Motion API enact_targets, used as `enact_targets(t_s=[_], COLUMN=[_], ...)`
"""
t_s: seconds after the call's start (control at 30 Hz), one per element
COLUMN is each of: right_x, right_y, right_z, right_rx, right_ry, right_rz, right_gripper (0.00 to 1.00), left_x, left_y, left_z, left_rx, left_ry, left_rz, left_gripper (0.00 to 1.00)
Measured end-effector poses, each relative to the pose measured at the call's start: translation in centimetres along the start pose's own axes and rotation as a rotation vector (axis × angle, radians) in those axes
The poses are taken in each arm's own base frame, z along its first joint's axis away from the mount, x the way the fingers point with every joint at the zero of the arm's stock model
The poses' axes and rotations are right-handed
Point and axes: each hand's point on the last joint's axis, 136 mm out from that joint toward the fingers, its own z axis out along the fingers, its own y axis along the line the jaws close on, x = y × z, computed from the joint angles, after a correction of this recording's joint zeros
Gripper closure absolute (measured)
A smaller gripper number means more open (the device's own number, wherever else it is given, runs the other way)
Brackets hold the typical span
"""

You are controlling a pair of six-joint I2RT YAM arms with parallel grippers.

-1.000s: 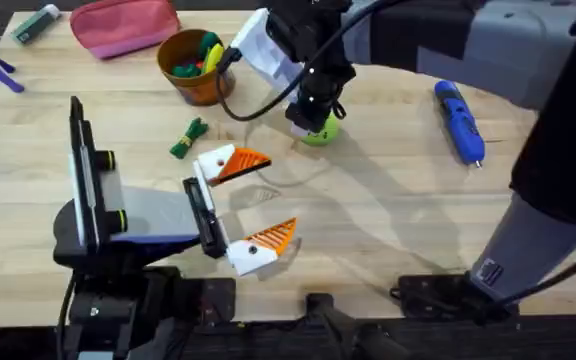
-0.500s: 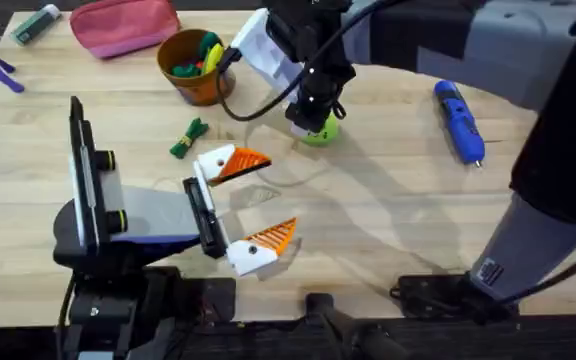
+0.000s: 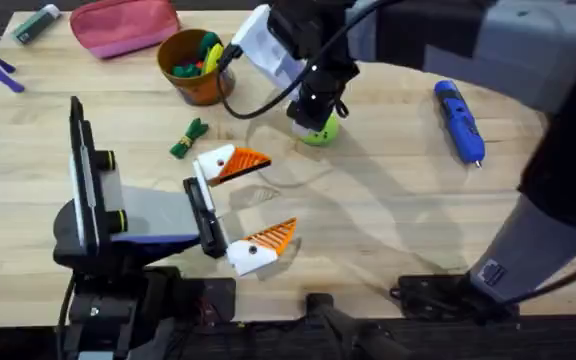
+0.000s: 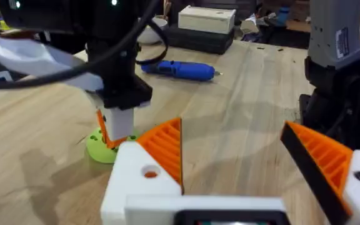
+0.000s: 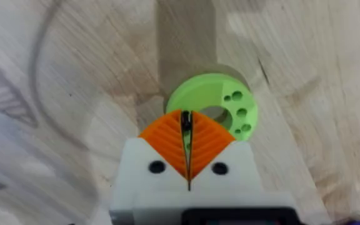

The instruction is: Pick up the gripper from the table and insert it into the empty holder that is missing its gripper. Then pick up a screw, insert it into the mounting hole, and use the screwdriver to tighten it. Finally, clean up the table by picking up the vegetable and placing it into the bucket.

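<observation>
The right arm had shifted slightly: the right gripper (image 5: 187,147) stayed over the green disc (image 5: 212,103), jaws closed on a small black screw. Beside the bucket (image 3: 193,68) lay the dark-green, yellow-banded vegetable (image 3: 188,138); the left gripper (image 3: 247,202) gaped wide, empty.

right claw (image 5: 187,140) pads closed on small black screw | over green disc (image 5: 212,103) | wooden table (image 5: 74,94)

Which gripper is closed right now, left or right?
The right gripper: its orange pads pinch a small black screw above the green disc. The left gripper stands wide open.
</observation>
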Motion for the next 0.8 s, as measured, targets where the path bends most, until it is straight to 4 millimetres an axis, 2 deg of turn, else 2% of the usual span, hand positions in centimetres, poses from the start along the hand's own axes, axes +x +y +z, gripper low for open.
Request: enact_targets(t_s=[0.3,0.63,0.8], right_x=[0.7,0.7,1.5], right_y=[0.0,0.9,1.8], right_z=[-6.4,-12.1,-16.4], right_rx=[0.028,0.037,0.047], right_ry=[-0.071,-0.120,-0.168], right_rz=[0.028,0.035,0.033], right_gripper=[0.995,0.995,0.995], left_x=[0.0,0.0,0.0], left_y=[0.0,0.0,0.0], left_z=[0.0,0.0,0.0], left_rx=[0.000,0.000,0.000], left_ry=[0.000,0.000,0.000], left_rz=[0.000,0.000,0.000], left_gripper=[0.015,0.015,0.015])
